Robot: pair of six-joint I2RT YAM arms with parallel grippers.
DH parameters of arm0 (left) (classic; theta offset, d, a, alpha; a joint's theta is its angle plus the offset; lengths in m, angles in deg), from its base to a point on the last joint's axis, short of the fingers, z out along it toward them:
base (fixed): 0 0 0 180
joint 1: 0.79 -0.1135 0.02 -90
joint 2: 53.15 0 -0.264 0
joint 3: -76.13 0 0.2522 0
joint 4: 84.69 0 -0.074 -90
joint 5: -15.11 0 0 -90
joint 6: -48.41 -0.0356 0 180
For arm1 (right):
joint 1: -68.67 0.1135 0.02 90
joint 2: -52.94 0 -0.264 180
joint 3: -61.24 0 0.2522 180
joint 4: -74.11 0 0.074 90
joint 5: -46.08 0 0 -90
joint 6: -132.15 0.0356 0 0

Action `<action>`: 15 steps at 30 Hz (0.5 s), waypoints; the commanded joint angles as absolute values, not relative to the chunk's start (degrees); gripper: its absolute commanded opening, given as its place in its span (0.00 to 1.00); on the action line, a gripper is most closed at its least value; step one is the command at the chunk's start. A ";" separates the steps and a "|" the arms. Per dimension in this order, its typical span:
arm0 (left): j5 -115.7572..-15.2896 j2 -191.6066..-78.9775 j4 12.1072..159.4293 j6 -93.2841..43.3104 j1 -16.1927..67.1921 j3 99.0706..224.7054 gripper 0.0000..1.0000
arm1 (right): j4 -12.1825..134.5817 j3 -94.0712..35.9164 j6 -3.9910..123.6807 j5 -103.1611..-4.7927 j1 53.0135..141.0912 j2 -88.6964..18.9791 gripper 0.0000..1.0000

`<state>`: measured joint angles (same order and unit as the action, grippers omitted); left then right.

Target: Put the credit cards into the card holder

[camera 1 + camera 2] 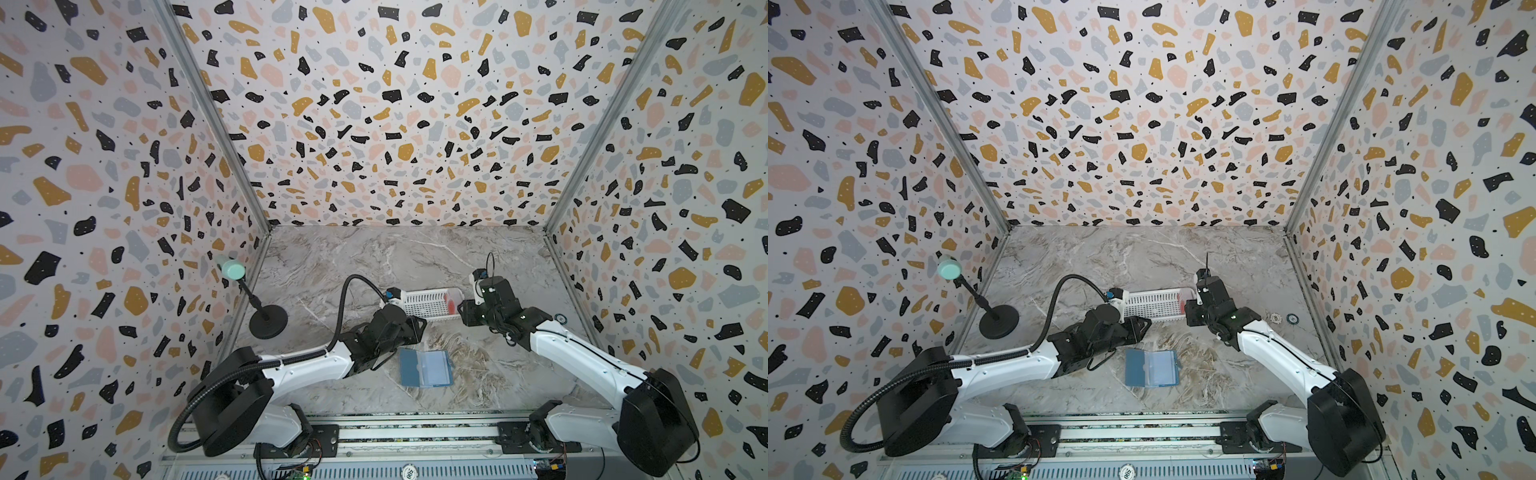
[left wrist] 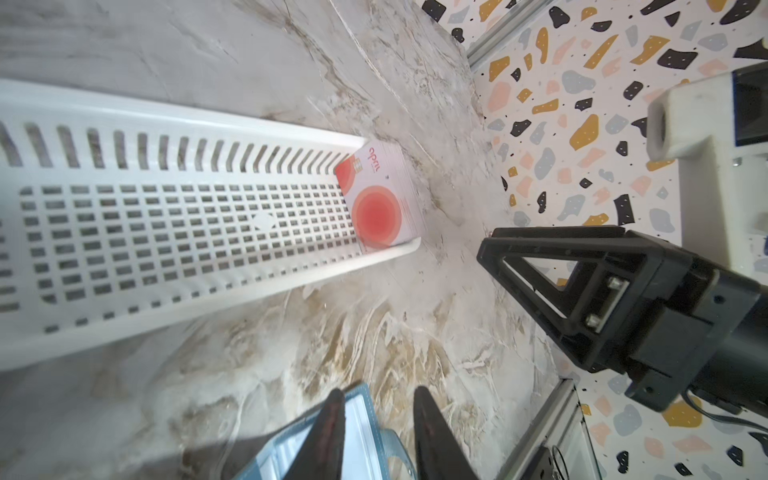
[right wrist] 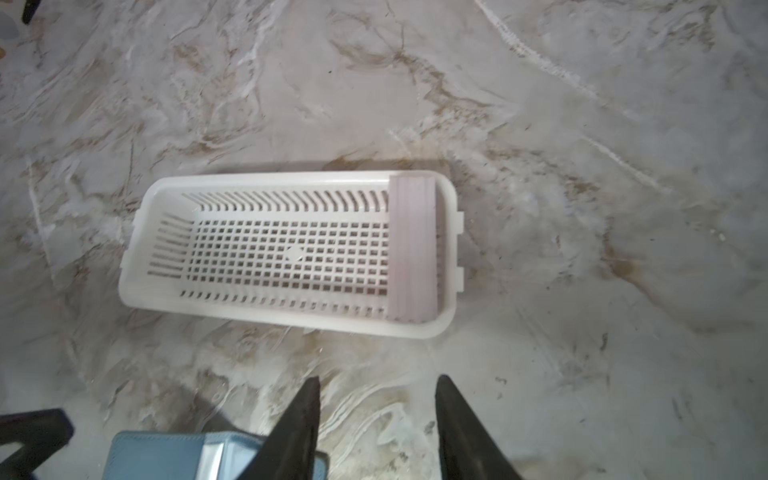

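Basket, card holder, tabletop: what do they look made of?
Basket: white moulded plastic, semi-gloss; slotted walls, grid floor.
Card holder: slate-blue, matte, probably faux leather or vinyl; clear glossy pockets inside.
Tabletop: marble look, grey-beige veins; likely printed laminate, cannot confirm.

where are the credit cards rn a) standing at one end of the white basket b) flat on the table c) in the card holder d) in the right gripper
a: the credit cards stand stacked against an end wall of the white basket, apart from the card holder.

Top views high, looking down, wrist views low, close, both showing the basket (image 3: 270,179)
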<state>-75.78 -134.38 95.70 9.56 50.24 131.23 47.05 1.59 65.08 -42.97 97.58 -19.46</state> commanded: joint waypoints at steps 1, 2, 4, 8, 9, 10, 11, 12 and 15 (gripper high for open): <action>-73.87 -138.54 90.81 2.50 48.87 136.27 0.31 | 46.00 -2.08 61.56 -46.85 95.25 -22.97 0.55; -73.31 -140.11 90.53 1.60 48.53 137.63 0.31 | 46.24 -3.07 61.30 -47.80 94.58 -24.47 0.59; -72.61 -142.63 90.17 0.46 47.97 139.96 0.31 | 46.91 -4.70 60.72 -49.40 93.44 -27.54 0.65; -71.23 -145.36 90.13 -0.57 47.73 142.76 0.31 | 47.33 -8.05 59.53 -50.85 91.73 -33.86 0.73; -70.90 -145.61 90.24 -0.61 47.73 143.05 0.31 | 47.47 -8.72 59.22 -51.29 91.36 -35.43 0.74; -70.85 -145.65 90.25 -0.70 47.68 143.21 0.31 | 47.67 -9.41 58.80 -51.72 91.02 -36.84 0.76; -71.03 -145.52 90.17 -0.80 47.73 143.15 0.31 | 47.74 -10.05 58.51 -51.91 90.82 -38.08 0.77; -71.11 -145.31 90.10 -0.91 47.64 143.00 0.31 | 47.69 -10.54 58.22 -51.93 90.73 -39.15 0.79; -71.12 -144.33 89.60 -1.55 47.48 142.47 0.31 | 47.65 -12.05 57.36 -52.73 90.57 -41.89 0.79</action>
<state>-71.95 -145.77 89.91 0.47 47.77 141.57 47.95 -9.56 59.27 -51.10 90.78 -41.16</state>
